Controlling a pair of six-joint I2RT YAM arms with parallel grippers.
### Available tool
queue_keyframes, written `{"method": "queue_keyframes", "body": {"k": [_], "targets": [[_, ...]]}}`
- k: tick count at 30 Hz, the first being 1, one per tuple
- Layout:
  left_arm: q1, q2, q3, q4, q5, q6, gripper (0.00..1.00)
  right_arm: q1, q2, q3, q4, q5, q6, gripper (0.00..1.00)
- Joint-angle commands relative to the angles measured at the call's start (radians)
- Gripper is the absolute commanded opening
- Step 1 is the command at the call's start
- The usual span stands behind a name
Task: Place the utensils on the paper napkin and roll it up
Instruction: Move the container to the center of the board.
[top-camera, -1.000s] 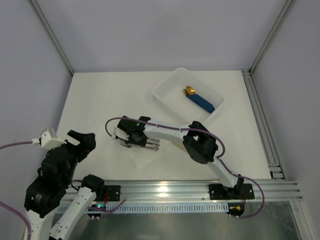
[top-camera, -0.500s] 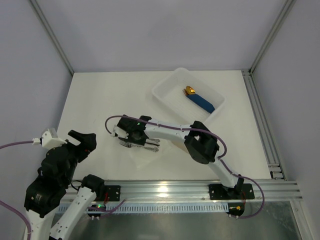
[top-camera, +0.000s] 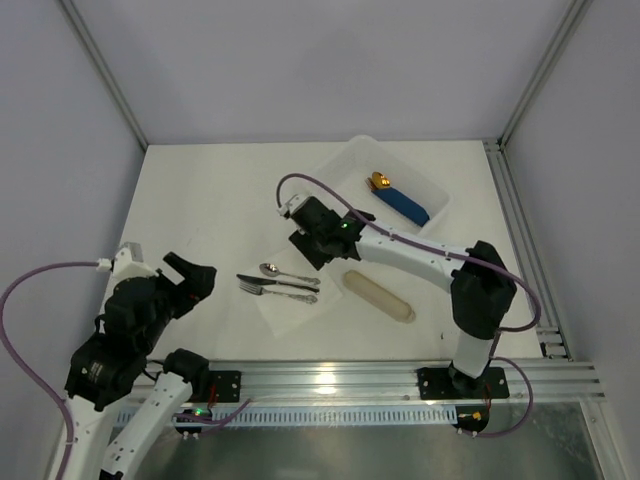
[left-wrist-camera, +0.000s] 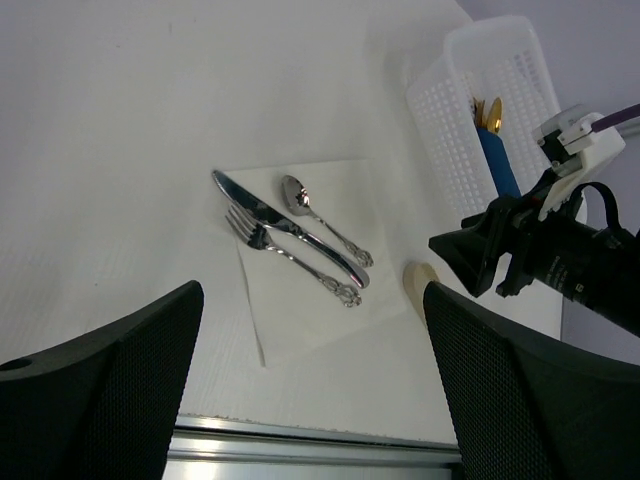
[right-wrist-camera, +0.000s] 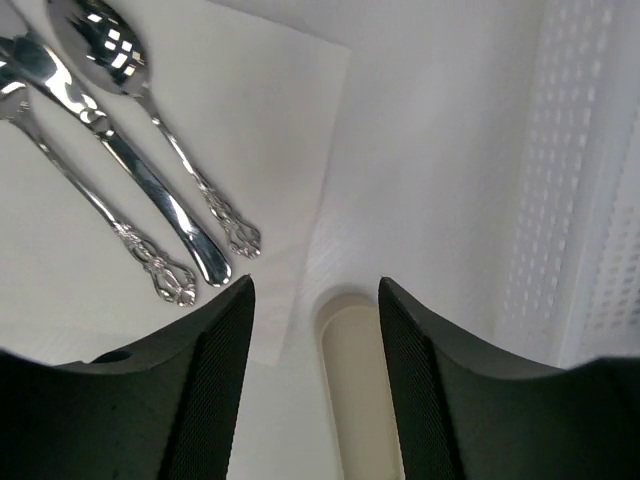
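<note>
The utensils (left-wrist-camera: 288, 230) are laid on the paper napkin (left-wrist-camera: 300, 320); rolling is not yet begun.
Left tool (top-camera: 190, 275) and right tool (right-wrist-camera: 315, 290) are open, empty; the beige sleeve is to be gripped next.

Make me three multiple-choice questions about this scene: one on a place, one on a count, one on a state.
1. Where do the utensils lie? A in the white tray; B on the paper napkin; C on the beige sleeve.
2. How many silver pieces? A two; B three; C five.
3. How is the right gripper? A open, empty; B shut on the utensils; C shut on the napkin.
Key: 1 B, all lie on the napkin; 2 B, knife, fork, spoon; 3 A, fingers apart, nothing between.
</note>
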Motion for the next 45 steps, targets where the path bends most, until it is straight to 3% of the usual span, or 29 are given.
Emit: {"method": "queue_keyframes", "body": {"k": [1,4,7,8,10,13,18,19,22,23,26,27,31,40,45], "targets": [[0.004,0.06,-0.065,0.095,0.148,-0.003,0.93,-0.032,-0.102,-0.143,0.05,0.038,0.151,0.58],[0.004,0.149,-0.124,0.145,0.238,-0.034,0.9,-0.035,-0.195,-0.264,0.089,0.052,0.19,0.58],[0.004,0.212,-0.171,0.208,0.344,-0.057,0.9,-0.036,-0.292,-0.416,0.162,0.041,0.23,0.69],[0.004,0.221,-0.181,0.224,0.37,-0.063,0.89,-0.036,-0.385,-0.46,0.204,0.054,0.294,0.75],[0.004,0.233,-0.195,0.248,0.386,-0.075,0.9,-0.044,-0.494,-0.612,0.326,0.052,0.363,0.99],[0.004,0.243,-0.216,0.265,0.423,-0.098,0.87,-0.099,-0.685,-0.767,0.473,-0.066,0.463,0.99],[0.004,0.207,-0.322,0.334,0.461,-0.153,0.79,-0.141,-0.719,-0.765,0.445,-0.189,0.495,0.99],[0.004,0.2,-0.337,0.345,0.46,-0.162,0.73,-0.141,-0.688,-0.754,0.434,-0.183,0.521,0.97],[0.004,0.186,-0.372,0.386,0.463,-0.181,0.67,-0.153,-0.627,-0.749,0.437,-0.189,0.584,0.79],[0.004,0.189,-0.376,0.397,0.461,-0.181,0.66,-0.154,-0.615,-0.755,0.448,-0.201,0.596,0.67],[0.004,0.227,-0.377,0.406,0.466,-0.166,0.62,-0.157,-0.57,-0.79,0.517,-0.227,0.63,0.47],[0.004,0.239,-0.379,0.415,0.469,-0.161,0.6,-0.159,-0.558,-0.797,0.526,-0.227,0.635,0.34],[0.003,0.31,-0.385,0.457,0.487,-0.138,0.49,-0.162,-0.507,-0.812,0.549,-0.21,0.665,0.13],[-0.016,0.359,-0.425,0.547,0.47,-0.149,0.28,-0.162,-0.449,-0.901,0.617,-0.155,0.734,0.04],[-0.046,0.408,-0.423,0.587,0.467,-0.15,0.25,-0.164,-0.441,-0.896,0.585,-0.06,0.741,0.04]]}}
